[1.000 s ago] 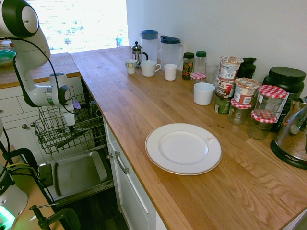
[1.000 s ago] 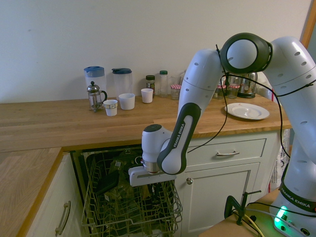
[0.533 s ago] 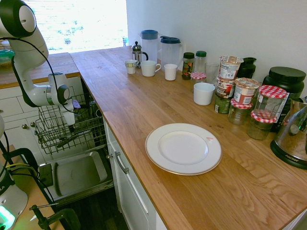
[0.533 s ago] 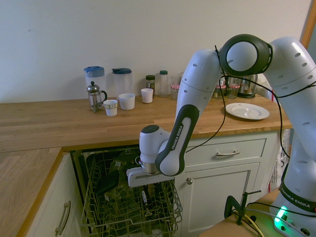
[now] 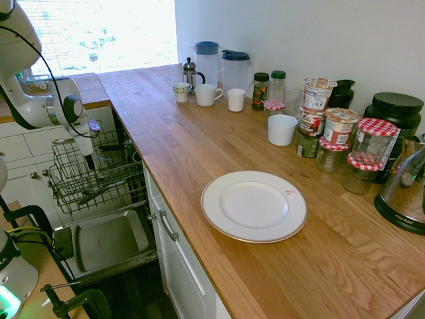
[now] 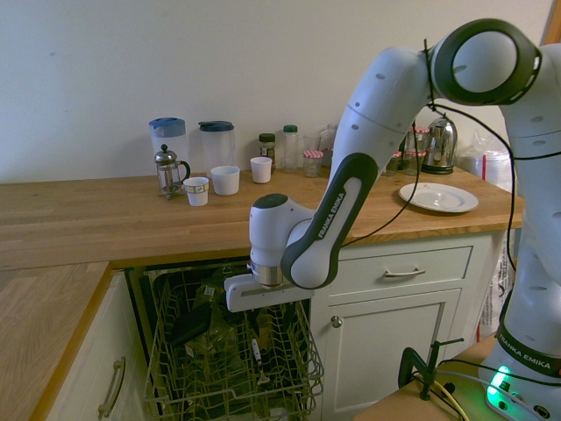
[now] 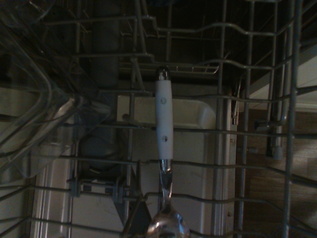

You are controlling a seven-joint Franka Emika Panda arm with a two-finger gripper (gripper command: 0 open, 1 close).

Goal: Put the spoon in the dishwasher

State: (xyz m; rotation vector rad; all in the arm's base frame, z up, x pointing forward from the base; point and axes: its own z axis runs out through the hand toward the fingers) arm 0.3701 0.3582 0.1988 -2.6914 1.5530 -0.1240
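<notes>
The spoon has a white handle and a silver bowl and rests among the wires of the dishwasher's dark rack. From the second exterior view the spoon stands apart from my gripper, which hangs open and empty just above it, over the rack's right part. In the first exterior view my gripper hovers over the pulled-out rack, above the lowered steel door panel.
A black item and a clear plastic container lie in the rack. The wooden counter borders the rack and carries a white plate, mugs, jugs and jars. White cabinets flank the dishwasher.
My gripper has let go of the spoon, which now rests in the rack. The hand has lifted a little above the rack and the arm's upper part has swung away.
</notes>
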